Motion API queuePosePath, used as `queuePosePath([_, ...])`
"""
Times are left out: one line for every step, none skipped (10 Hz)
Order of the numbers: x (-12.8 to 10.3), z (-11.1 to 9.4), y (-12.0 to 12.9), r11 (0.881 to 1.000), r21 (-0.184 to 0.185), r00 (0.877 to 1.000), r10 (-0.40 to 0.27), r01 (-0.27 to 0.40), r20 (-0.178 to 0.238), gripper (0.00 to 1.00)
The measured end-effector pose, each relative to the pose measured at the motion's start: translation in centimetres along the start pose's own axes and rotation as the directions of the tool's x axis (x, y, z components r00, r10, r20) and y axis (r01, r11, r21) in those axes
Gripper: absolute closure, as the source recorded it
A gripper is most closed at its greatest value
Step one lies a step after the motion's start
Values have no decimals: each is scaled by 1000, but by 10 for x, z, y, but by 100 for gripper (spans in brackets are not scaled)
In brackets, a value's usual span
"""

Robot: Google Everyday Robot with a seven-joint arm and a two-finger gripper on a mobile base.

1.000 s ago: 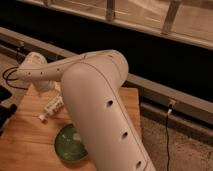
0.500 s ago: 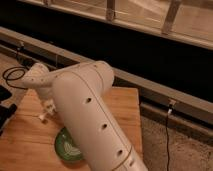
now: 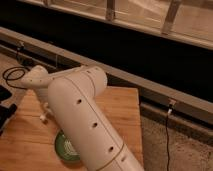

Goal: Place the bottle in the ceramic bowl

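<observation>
The ceramic bowl (image 3: 64,146) is dark green with pale rings and sits on the wooden table (image 3: 122,107) near the front. My white arm (image 3: 82,112) covers its right part. A small white end of the bottle (image 3: 43,118) shows on the table to the left of the arm and behind the bowl, and the rest is hidden. My gripper is hidden behind the arm's forearm, somewhere above the bottle. The wrist joint (image 3: 33,78) is at the left.
A black cable (image 3: 12,75) coils on the floor at the left. A dark object (image 3: 5,107) sits at the table's left edge. A low ledge and a dark wall run behind the table. Gravel floor and a thin cable (image 3: 167,132) lie to the right.
My arm has swung further left and down, covering more of the table and the bowl's right part. The bottle's visible end stays in about the same place.
</observation>
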Motion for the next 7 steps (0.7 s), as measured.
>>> queuePosePath([0,0,2,1000,0,1000,-4,4,0,40])
queuePosePath([2,-1,4,1000,0,1000,-13,13,2,49])
queuePosePath([1,-3,5,1000,-9,1000,-18,18,12,62])
queuePosePath([2,-4,4,1000,-15,1000,-18,18,13,70])
queuePosePath([2,-5,5,999,-28,1000,-20,20,16,78])
queuePosePath([2,-5,6,999,-46,1000,-23,23,17,87])
queuePosePath([2,-8,6,996,-83,999,-26,28,24,97])
